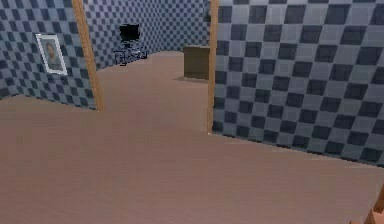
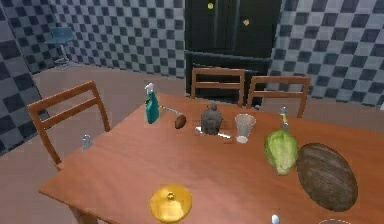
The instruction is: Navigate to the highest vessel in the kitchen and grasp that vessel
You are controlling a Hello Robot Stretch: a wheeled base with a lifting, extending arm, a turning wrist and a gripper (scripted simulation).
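1. Vessels stand on the table (image 2: 130, 172) on the arm's side: a pale cup (image 2: 244, 126), a gold bowl (image 2: 171, 203) and a green bottle (image 2: 151, 103). The bottle reaches highest, so it is probably the target.
2. Its bearing from the pincer, and the pincer's state, cannot be told.
3. Counted: one cup, one bowl, one green bottle, three chairs (image 2: 217, 82).

1. No text, number or sign can be read in either view.
2. White-framed wall picture (image 1: 51, 53), forward view upper left: content too small to tell.
3. Teal plastic bottle (image 2: 151, 104), arm side view upper middle: any print too small to tell.
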